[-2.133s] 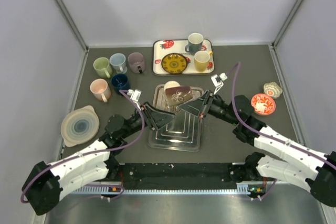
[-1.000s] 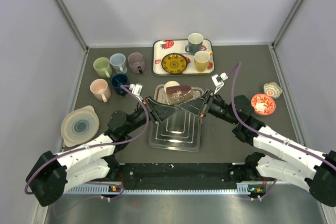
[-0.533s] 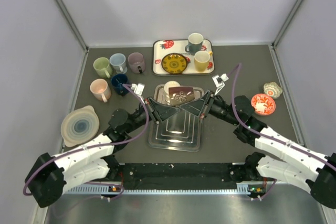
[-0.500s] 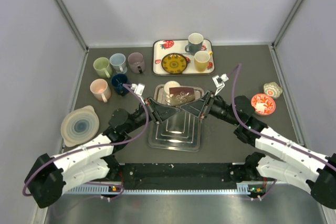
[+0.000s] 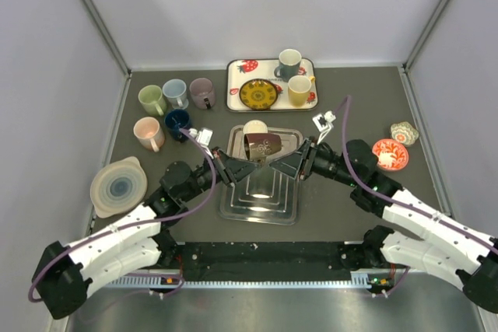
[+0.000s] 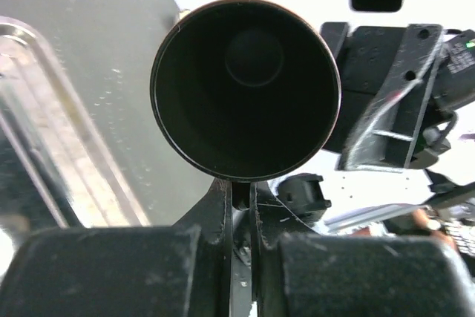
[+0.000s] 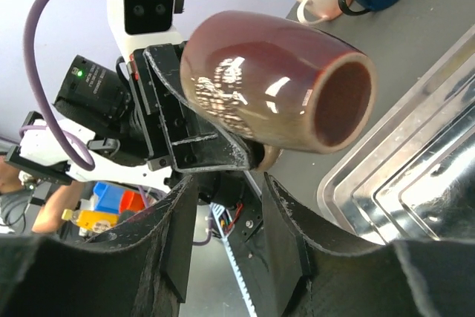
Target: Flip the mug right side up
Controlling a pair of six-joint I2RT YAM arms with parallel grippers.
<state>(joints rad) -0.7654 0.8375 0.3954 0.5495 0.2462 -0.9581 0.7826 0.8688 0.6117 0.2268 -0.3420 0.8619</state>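
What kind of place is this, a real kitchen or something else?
Probably a robot test booth, not a kitchen: plain grey walls close in a dark table, two robot arms are fixed at its near edge, and mugs and a tray are laid out like practice objects.

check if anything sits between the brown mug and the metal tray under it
Nothing visible: the metal tray lies bare below the brown mug, held by the left gripper. A cream mug sits at the tray's far end, just behind; the right gripper has its jaws open alongside.
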